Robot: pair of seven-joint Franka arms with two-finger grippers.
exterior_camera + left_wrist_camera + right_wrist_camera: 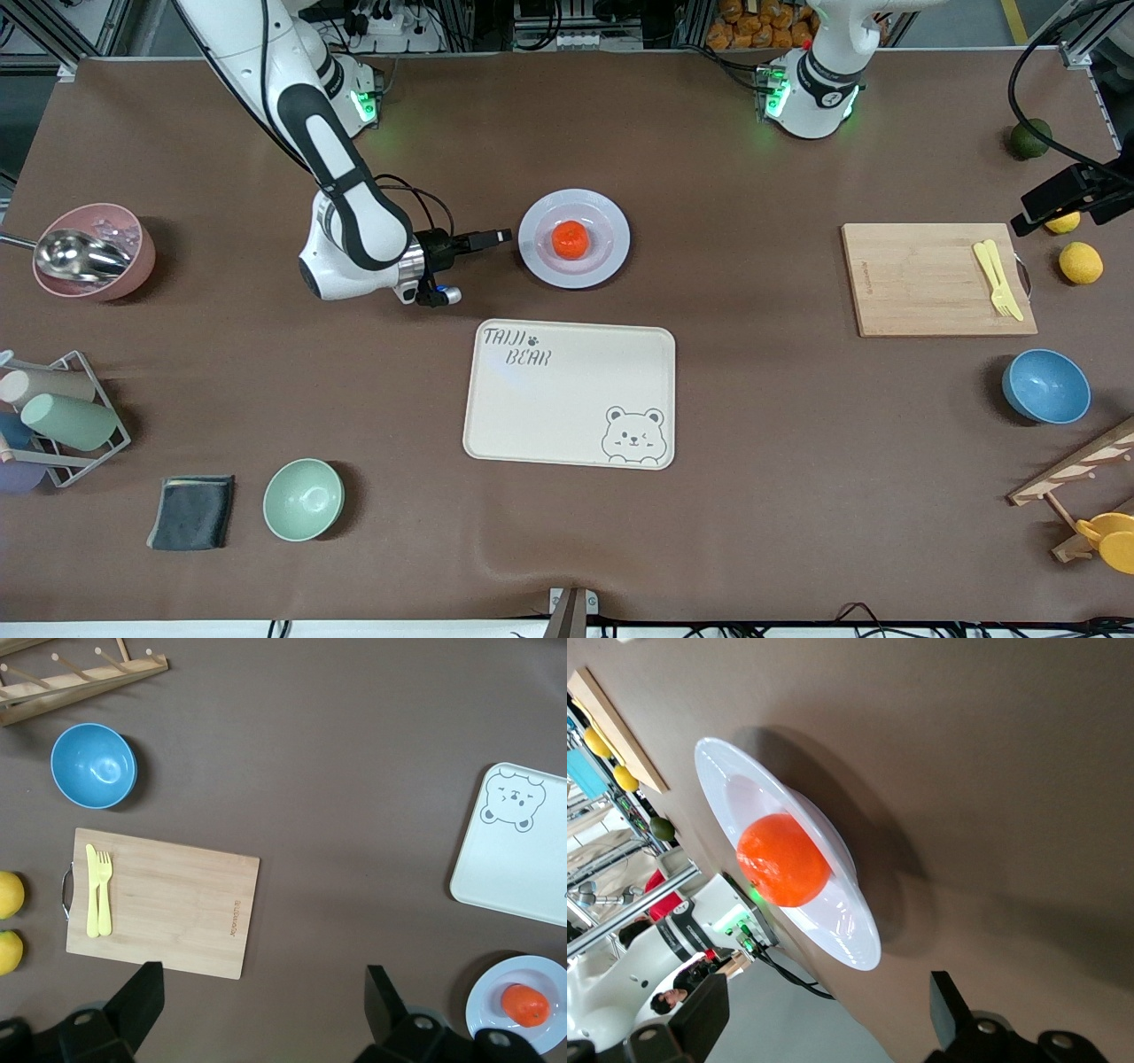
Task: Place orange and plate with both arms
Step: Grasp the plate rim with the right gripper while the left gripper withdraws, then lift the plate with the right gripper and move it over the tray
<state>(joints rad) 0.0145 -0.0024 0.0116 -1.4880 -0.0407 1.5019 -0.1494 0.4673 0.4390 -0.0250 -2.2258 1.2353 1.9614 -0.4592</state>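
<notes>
The orange (570, 239) lies in the well of the pale plate (532, 257), which sits on the brown table, farther from the front camera than the bear tray. My right gripper (500, 237) is low and level beside the plate, toward the right arm's end, just short of the rim. It is open and empty (828, 1019), with the orange (782, 859) and plate (850, 939) ahead of it. My left gripper (263, 992) is open and empty, high over the table by the cutting board. From there the plate (487, 1014) and orange (524, 1005) show far off.
A cream bear tray (567, 394) lies nearer the camera than the plate. A cutting board (930, 279) with yellow cutlery, a blue bowl (1045, 385), lemons (1081, 263) and a dark green fruit (1029, 139) are at the left arm's end. A pink bowl (93, 252), cup rack (62, 416) and green bowl (303, 499) are at the right arm's end.
</notes>
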